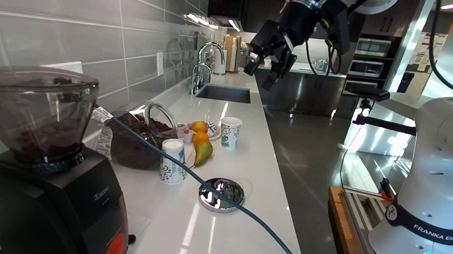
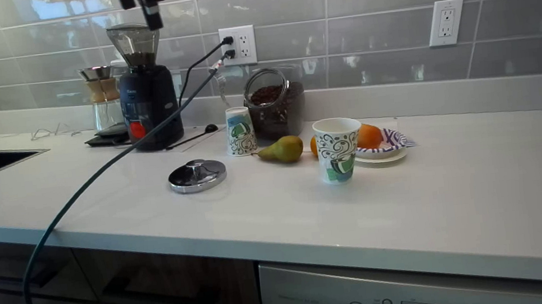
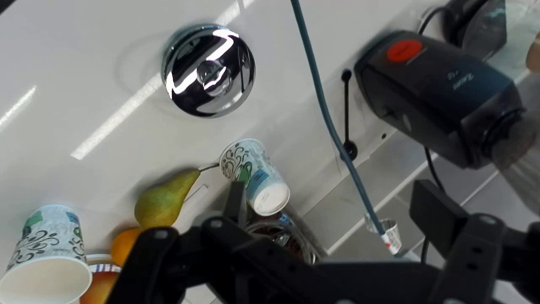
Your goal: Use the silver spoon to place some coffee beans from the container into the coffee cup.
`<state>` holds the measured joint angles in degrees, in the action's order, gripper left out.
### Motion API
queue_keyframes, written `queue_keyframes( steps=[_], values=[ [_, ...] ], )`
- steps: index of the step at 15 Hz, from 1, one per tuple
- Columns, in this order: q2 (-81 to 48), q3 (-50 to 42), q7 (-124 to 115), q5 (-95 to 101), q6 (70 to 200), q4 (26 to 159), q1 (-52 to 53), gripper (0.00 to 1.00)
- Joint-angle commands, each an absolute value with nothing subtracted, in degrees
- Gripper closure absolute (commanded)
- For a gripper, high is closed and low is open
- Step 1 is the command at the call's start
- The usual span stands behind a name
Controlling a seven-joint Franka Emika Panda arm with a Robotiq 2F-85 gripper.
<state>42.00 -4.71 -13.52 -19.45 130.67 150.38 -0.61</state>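
At the upper left of an exterior view stands the grinder (image 2: 149, 108), matte black under a clear hopper (image 2: 131, 42). Above it in the frame hangs the gripper (image 2: 142, 15), jaws spread, holding nothing. By the grinder lies a black scoop (image 2: 196, 136), not the tool meant, since a silver spoon's handle shows by the pear. Left of centre, the round, mirror-bright lid (image 2: 197, 177) lies off, presumably for access. An upturned cup (image 2: 240, 135) stands just beside the glass jar (image 2: 294, 75), whose slanted mouth gives a way in to dark, pebbly beans (image 2: 274, 115). Right of centre, the paper cup (image 2: 337, 151) stands mouth up, likely to receive them.
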Motion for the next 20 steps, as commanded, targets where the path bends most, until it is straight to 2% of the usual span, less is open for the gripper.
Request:
queue_keyframes(
  steps=[1,3,6,7,14,20],
  values=[
    [32.60,-10.07,-11.60,-27.28,139.13,147.85,-0.58,0.00],
    [27.77,-11.88,-11.62,-31.70,144.41,146.28,0.18,0.00],
    [20.52,-14.88,-4.26,-32.05,141.40,142.42,1.07,0.00],
    [26.49,-12.42,-7.28,-31.51,142.68,146.54,-0.73,0.00],
    [25.36,-12.00,-6.82,-31.36,142.81,145.93,-1.08,0.00],
    [11.50,-11.62,-10.76,-31.74,149.92,138.26,-2.12,0.00]
  ],
)
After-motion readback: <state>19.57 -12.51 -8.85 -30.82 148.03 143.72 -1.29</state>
